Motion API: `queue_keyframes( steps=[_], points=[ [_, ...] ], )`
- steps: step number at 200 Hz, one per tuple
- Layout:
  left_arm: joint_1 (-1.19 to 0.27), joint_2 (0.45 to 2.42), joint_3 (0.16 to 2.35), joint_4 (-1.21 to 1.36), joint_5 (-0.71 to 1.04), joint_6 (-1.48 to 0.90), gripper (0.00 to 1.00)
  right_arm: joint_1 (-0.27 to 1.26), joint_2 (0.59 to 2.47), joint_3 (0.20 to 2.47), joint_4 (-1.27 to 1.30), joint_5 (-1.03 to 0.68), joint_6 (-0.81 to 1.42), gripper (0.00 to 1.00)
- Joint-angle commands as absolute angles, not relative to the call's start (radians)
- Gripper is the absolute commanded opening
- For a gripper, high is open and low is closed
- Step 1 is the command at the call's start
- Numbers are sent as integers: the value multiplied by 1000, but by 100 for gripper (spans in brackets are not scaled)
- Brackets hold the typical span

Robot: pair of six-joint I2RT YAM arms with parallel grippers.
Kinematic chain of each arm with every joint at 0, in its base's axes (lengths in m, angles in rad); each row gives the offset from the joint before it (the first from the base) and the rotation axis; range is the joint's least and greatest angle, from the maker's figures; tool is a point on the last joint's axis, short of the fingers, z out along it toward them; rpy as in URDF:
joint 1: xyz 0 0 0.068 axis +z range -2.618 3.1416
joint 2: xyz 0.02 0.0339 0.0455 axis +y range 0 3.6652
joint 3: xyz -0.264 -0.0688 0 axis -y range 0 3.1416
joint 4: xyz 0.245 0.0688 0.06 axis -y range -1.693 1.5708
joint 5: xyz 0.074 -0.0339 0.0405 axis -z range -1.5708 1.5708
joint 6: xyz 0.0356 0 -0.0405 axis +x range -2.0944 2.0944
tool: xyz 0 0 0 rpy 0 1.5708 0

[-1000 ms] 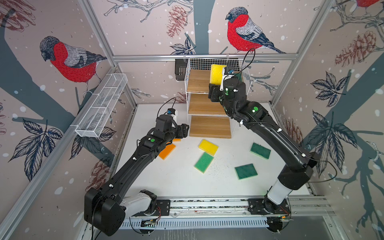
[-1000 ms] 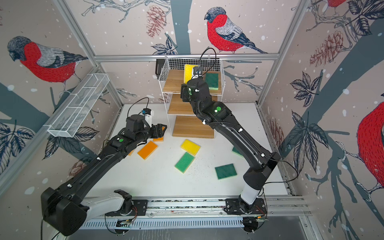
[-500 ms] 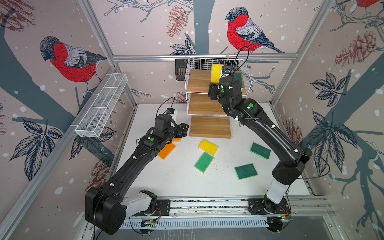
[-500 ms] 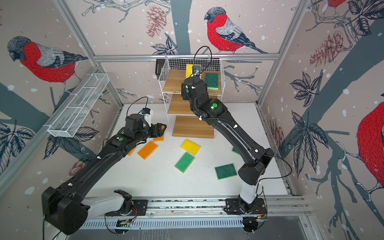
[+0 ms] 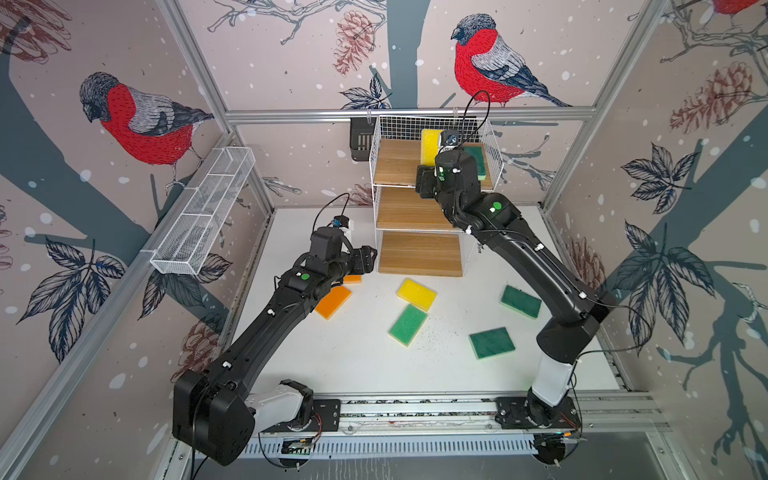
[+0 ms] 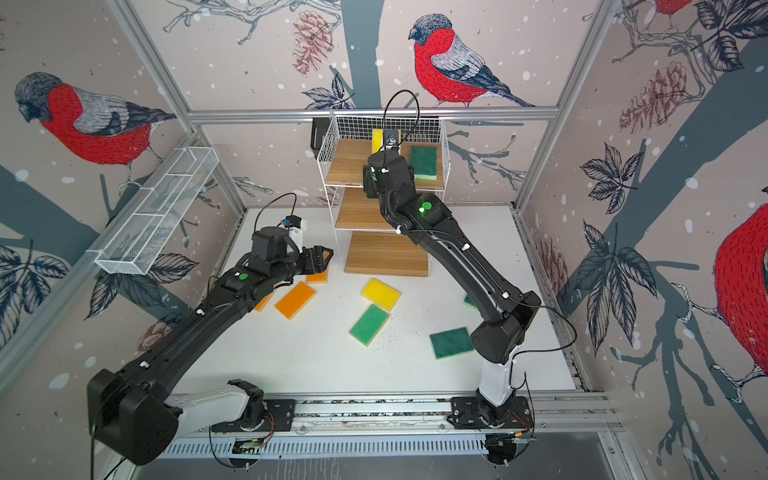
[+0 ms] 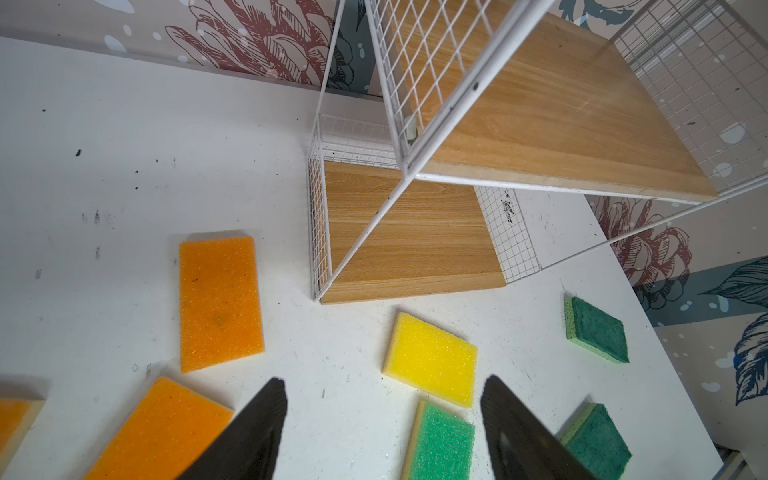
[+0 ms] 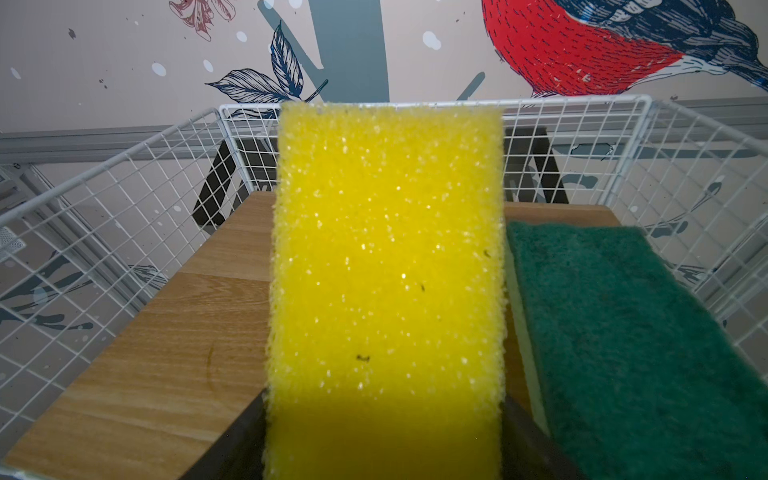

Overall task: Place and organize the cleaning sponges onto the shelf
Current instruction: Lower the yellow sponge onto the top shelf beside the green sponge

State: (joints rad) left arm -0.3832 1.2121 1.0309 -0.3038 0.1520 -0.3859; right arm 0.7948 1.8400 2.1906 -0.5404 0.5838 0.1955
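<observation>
My right gripper [image 8: 384, 415] is shut on a yellow sponge [image 8: 386, 257], gripping its two long sides. It holds the sponge tilted above the top board of the shelf [image 5: 395, 162]; the far end stays well short of the wire back. Beside it a dark green sponge [image 8: 623, 332] lies flat on that board. My left gripper [image 7: 384, 382] hangs open and empty over the table, left of the shelf's bottom board [image 7: 415, 232]. On the table lie three orange sponges [image 7: 220, 303], a yellow one [image 5: 416, 294], a light green one [image 5: 408, 325] and two dark green ones [image 5: 520, 301].
A long white mesh trough [image 5: 203, 224] hangs on the left wall. A small black slotted basket [image 5: 361, 137] is fixed behind the shelf. Wire-grid walls [image 8: 104, 216] rise round the top board. Dark crumbs dot the table by the light green sponge.
My right wrist has moved a little toward the shelf's back with the yellow sponge, and its elbow has swung inward. The left arm has not moved.
</observation>
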Motion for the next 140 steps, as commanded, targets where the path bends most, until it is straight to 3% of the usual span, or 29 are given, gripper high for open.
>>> queue_keyframes(
  steps=[1,140],
  points=[
    [-382,1214,1040,-274,153,-386,75,789,1846,2198,-535,581,183,73],
    [-376,1205,1034,-276,152,-384,75,781,1883,2232,-538,556,225,76]
  ],
)
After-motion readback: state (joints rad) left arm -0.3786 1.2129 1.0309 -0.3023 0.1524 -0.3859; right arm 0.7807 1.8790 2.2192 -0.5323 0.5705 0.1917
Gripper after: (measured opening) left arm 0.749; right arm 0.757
